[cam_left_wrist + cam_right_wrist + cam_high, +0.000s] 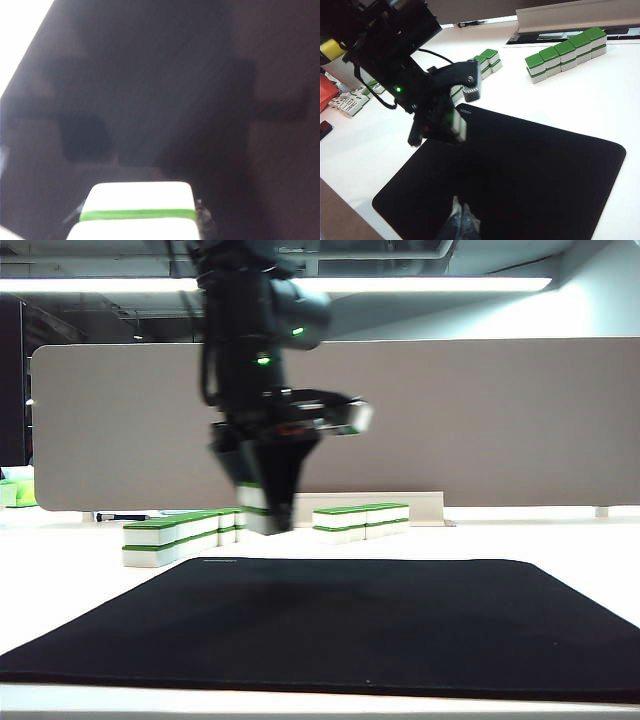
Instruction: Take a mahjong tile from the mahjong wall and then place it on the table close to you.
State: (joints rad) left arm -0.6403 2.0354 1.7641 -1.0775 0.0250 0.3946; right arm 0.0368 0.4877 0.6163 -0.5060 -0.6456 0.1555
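Left gripper (266, 510) jaws gripping tile (139, 210) above mat (330, 625); right gripper (462, 225) idle

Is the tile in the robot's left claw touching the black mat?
Apart. The exterior view shows the mahjong tile, clamped in the left gripper, hanging in the air with white table visible between it and the black mat.

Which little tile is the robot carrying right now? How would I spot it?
Find the black mat. Above its far left part hangs the left gripper, shut on a mahjong tile. Unlike the tiles in the mahjong wall behind, it is in the air.
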